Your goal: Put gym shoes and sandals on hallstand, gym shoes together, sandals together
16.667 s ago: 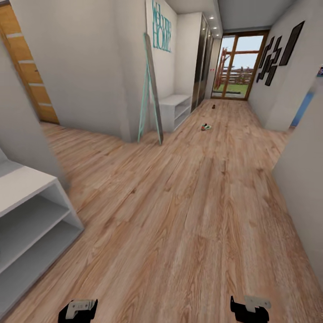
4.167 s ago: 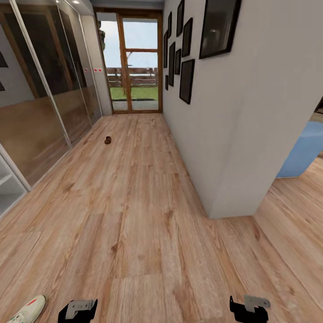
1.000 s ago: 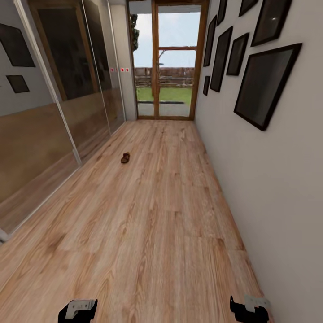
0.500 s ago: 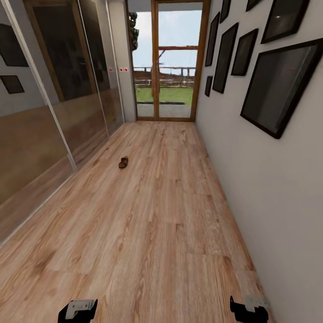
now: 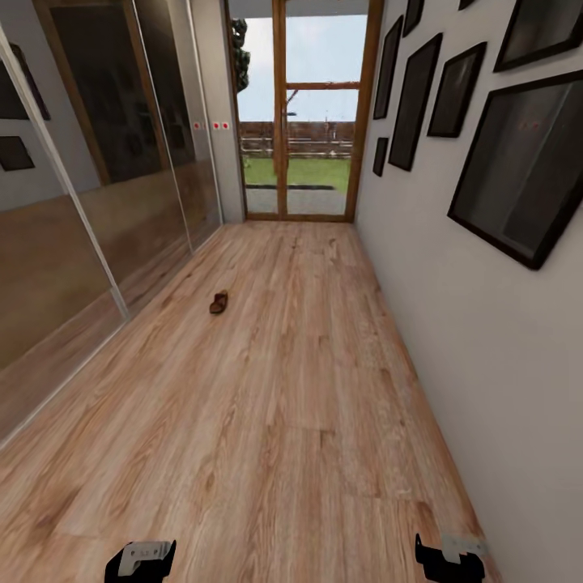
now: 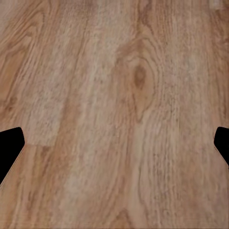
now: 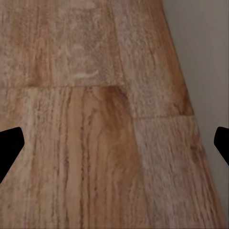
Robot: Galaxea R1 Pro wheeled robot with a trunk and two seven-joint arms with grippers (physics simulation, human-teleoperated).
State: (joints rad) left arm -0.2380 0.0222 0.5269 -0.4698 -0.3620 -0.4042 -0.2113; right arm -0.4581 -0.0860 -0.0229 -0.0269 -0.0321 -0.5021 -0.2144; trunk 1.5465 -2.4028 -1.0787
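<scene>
1 sandal [image 5: 218, 303] is seen on the floor [image 5: 291, 389] well ahead, left of the corridor's middle and near the mirrored sliding doors [image 5: 97, 210]. No other shoe and no rack are seen from here.

The left tool [image 5: 141, 559] and right tool [image 5: 450, 557] are held low at the head view's lower edge. In the left wrist view the dark fingertips [image 6: 9, 148] are spread to opposite edges with bare planks between them, so the left tool is released and empty. The same is seen in the right wrist view, where the fingertips [image 7: 9, 145] stand wide apart over planks beside the grey wall [image 7: 200, 52]; the right tool is released and empty too.

The step is judged to be the approach to the sandal, with nothing yet placed.

Risks from here:
- The right tool is near the right wall [image 5: 486, 324]; it could be scraped if the base drifts right.
- The sandal could be overrun or nudged if the base is stopped too late.
- The sandal is low and flat, so a shallow grasp could slip off its strap.
- The glass doors could be struck if a turn is cut wide.

No brand, label or writing can be read. 2 small red marks [image 5: 206, 125] are seen beside the far door, too small to make out. The frames [image 5: 518, 170] on the right wall look dark and blank.
</scene>
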